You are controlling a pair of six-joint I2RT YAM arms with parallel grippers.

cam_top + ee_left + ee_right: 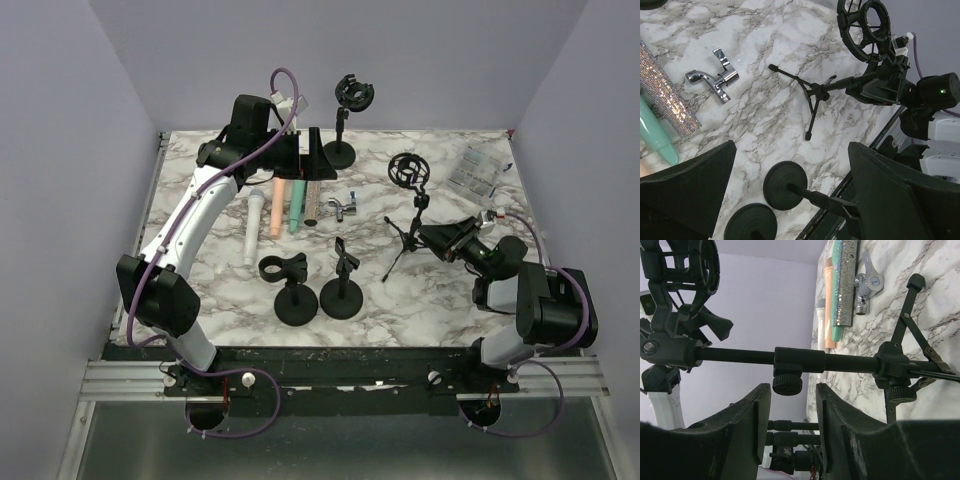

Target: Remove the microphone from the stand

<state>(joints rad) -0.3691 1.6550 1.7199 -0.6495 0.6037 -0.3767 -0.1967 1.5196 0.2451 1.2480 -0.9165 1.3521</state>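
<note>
Your left hand point(312, 152) hangs over the far side of the marble desk point(440, 300), its two fingers spread wide and holding nothing. Four microphones lie flat on the desk in a row just below it, on the side nearer the arm bases: a white microphone point(254, 228), an orange microphone point(279, 208), a teal microphone point(296, 208) and a glitter microphone point(311, 202). A small chrome clip point(345, 207) lies just beyond the glitter one, away from that hand. Your right hand point(432, 236) is low over the desk, with its fingers point(747, 430) parted only narrowly. Right at its fingertips is the black pole of a tripod stand point(410, 235). The pole's small knob point(787, 384) sits in the gap between the fingers, and you cannot tell whether they touch it. The pole carries a ring-shaped shock mount point(406, 170) at its top. Between your two hands, closer to the arm bases, two round-based stands point(297, 300) stand upright side by side.
</note>
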